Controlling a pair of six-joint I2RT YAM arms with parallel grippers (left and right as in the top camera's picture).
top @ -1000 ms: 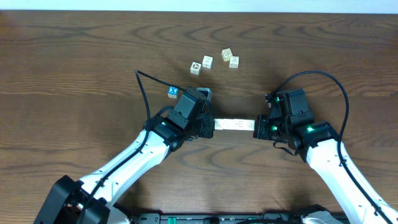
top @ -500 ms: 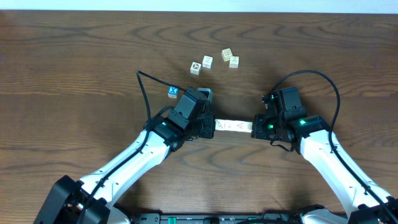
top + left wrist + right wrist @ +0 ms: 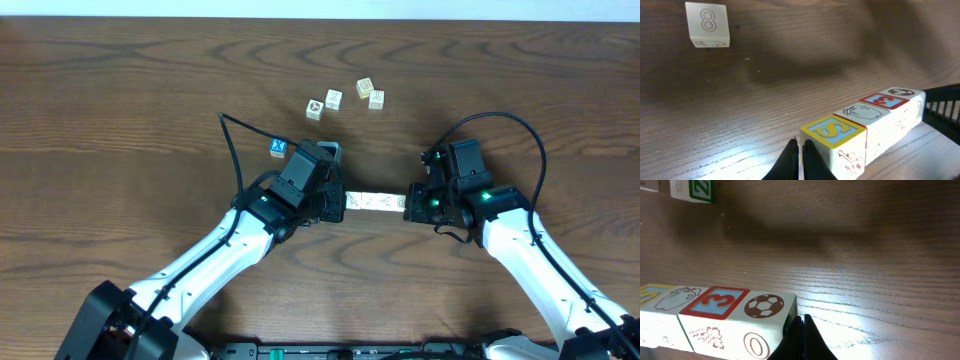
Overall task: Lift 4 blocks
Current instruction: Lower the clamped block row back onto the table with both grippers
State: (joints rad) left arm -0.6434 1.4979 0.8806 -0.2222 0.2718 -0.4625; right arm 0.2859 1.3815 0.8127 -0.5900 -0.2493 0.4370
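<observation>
Four blocks stand in one tight row (image 3: pixel 376 202) between my two grippers. From the left wrist view they are the yellow S block (image 3: pixel 832 131), a jar-drawing block (image 3: pixel 862 112), the red 3 block (image 3: pixel 883 100) and the dark soccer-ball block (image 3: pixel 901 92). My left gripper (image 3: pixel 340 203) (image 3: pixel 800 146) is shut, its closed tips against the S block's end face. My right gripper (image 3: pixel 409 203) (image 3: pixel 802 321) is shut too, its tips against the soccer-ball block (image 3: pixel 765 306). The row is held clear of the table.
Several loose cream blocks (image 3: pixel 333 99) lie in a cluster at the back of the wooden table (image 3: pixel 120 120). A blue-and-white cube (image 3: pixel 278 148) sits just behind my left arm. A block marked 8 (image 3: pixel 708 25) and a green-lettered one (image 3: pixel 692 190) show in the wrist views.
My right arm moved down a little, keeping its shut tips against the row's right end. Over the last half second nothing moved.
</observation>
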